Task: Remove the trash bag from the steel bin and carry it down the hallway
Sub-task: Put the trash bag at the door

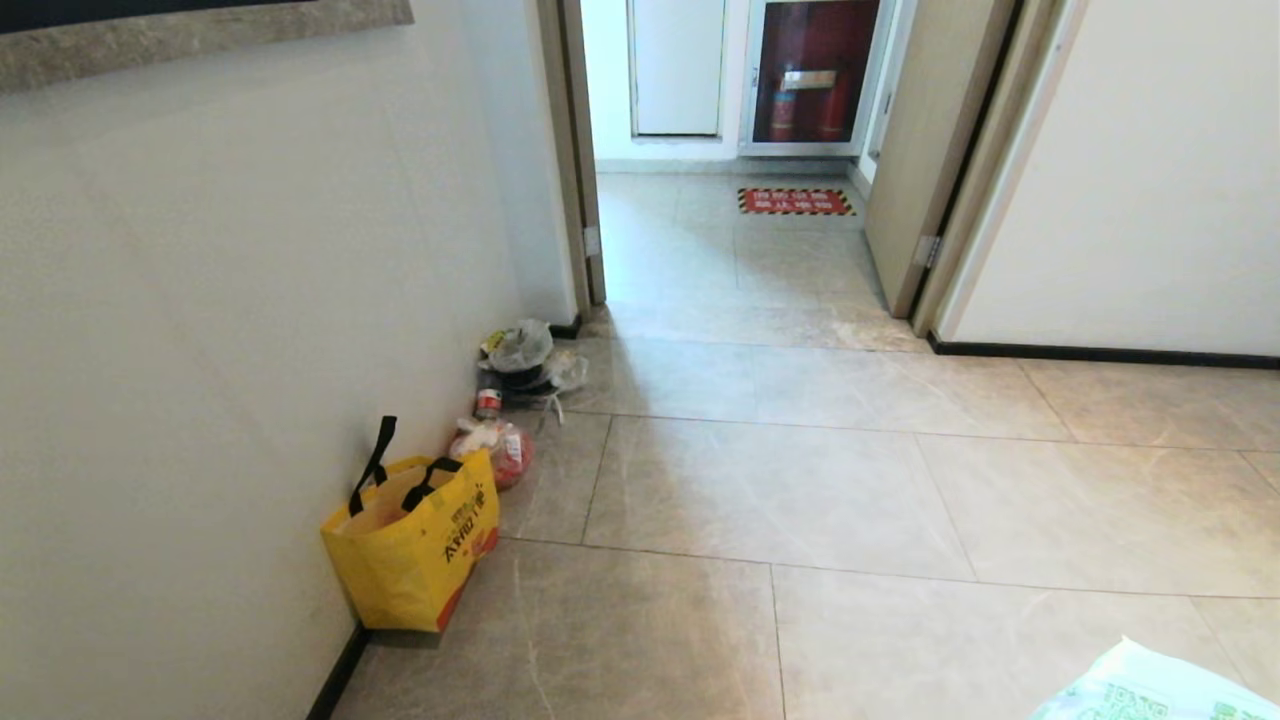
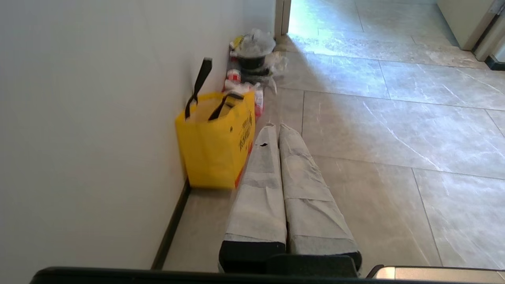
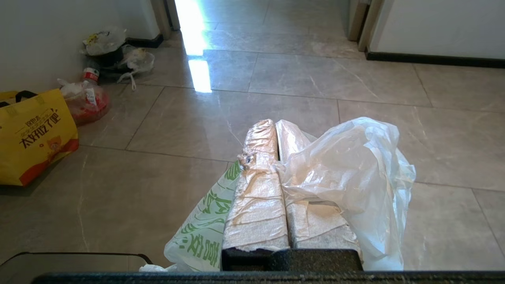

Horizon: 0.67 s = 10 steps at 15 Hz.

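My right gripper (image 3: pixel 276 130) is clamped on the trash bag (image 3: pixel 355 173). The two wrapped fingers (image 3: pixel 258 189) lie pressed together, and the thin white plastic is pinched between them. One fold of the bag drapes over the outer finger; another part, printed with green characters, hangs below the fingers toward the floor. In the head view only a corner of the trash bag (image 1: pixel 1140 690) shows, at the lower right edge, with green squares on it.

My left gripper (image 2: pixel 278 128) carries nothing. Its fingers (image 2: pixel 258 189) are closed against each other, pointing forward over the tiles, just beside the yellow tote bag (image 2: pixel 215 146).

The hallway floor (image 1: pixel 800 500) is glossy beige-grey tile, bounded by white walls with a black baseboard (image 1: pixel 1100 352).

Along the left wall (image 1: pixel 230 300):
- The yellow tote bag (image 1: pixel 415 550) stands upright against the wall, black handles raised.
- A clear bag with red contents (image 1: pixel 500 450) lies just beyond the tote.
- A pile of clear plastic bags on a dark container (image 1: pixel 525 360) sits farther on, at the corner by the door frame.

Ahead, an open doorway (image 1: pixel 740 230) leads to more tile, a red floor sign (image 1: pixel 795 201) and a glass-fronted cabinet holding red extinguishers (image 1: pixel 815 90).

The rim of a grey object (image 3: pixel 75 262) shows at the edge of the right wrist view; I cannot tell what it is.
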{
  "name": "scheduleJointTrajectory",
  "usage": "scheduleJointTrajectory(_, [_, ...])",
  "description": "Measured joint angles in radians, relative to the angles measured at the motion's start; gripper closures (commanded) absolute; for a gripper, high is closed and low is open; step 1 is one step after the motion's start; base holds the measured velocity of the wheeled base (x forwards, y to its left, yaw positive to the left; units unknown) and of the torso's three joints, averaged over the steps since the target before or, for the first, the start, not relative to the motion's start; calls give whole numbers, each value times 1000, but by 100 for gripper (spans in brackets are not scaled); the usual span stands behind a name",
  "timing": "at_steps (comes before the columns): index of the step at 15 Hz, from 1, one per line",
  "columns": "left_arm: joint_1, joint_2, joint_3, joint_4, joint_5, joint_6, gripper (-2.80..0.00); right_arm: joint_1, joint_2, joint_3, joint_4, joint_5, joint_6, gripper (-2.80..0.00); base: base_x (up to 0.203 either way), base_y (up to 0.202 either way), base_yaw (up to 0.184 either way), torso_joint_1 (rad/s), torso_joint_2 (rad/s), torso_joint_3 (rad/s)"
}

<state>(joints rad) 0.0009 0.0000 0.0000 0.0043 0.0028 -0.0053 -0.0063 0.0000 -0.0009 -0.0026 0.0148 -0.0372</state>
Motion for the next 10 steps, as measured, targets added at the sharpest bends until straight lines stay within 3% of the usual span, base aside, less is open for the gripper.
scheduleJointTrajectory(10, [-1,0,0,1,0,1,0,-1,0,0,-1,0,-2,0,193,0,1,5,1,2])
